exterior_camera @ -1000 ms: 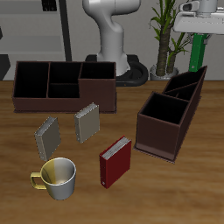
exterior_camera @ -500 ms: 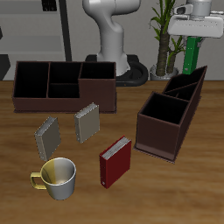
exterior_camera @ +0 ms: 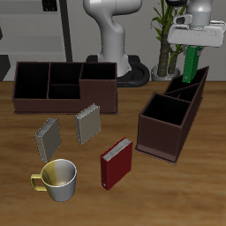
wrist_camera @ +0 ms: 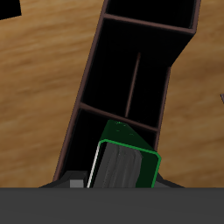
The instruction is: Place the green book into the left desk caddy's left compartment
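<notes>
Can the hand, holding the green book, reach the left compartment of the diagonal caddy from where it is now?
Probably yes. The hand holds the green book upright just above the caddy's far end, and the left compartment lies open below, with nothing in the way.

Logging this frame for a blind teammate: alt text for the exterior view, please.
The pincer holds the green book upright above the far end of the diagonal dark desk caddy. A second dark caddy stands farther back; nearer the table's front edge stand two grey books, a red book and a mug.
</notes>
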